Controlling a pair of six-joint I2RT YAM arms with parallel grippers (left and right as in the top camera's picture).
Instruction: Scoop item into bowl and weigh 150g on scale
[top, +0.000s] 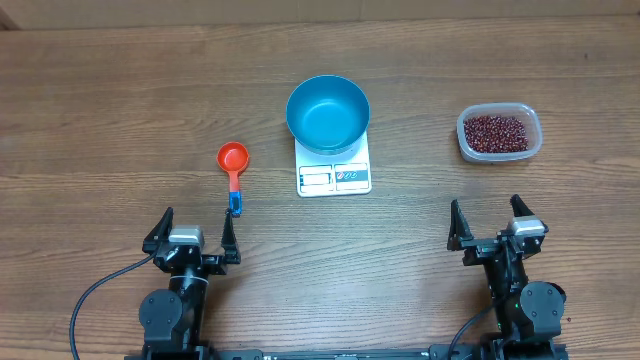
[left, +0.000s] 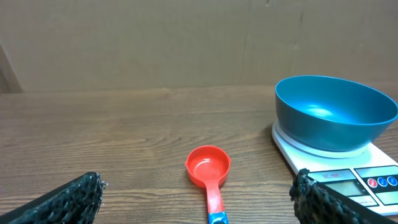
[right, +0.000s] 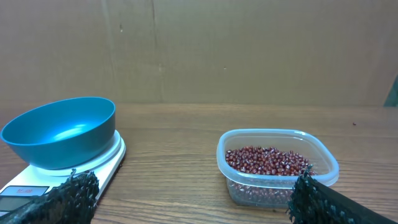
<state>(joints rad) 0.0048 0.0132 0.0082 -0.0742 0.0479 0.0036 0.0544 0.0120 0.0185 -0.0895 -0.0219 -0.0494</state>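
An empty blue bowl (top: 327, 113) rests on the white scale (top: 334, 177) at the table's middle; both also show in the left wrist view, the bowl (left: 334, 114) over the scale (left: 348, 175). Dark red-brown beans (top: 497, 130) fill a clear plastic tub (top: 499, 150) at the right, and the beans (right: 267, 160) show in the right wrist view too. A red scoop (top: 232, 161) with a blue handle tip lies left of the scale. My left gripper (top: 193, 232) stands open just below the scoop (left: 208, 168). My right gripper (top: 495, 222) is open below the tub, holding nothing.
The wooden table (top: 120, 100) stretches bare to the far left. A brown cardboard wall (left: 186, 43) closes off the back edge. Black cables trail from both grippers at the front.
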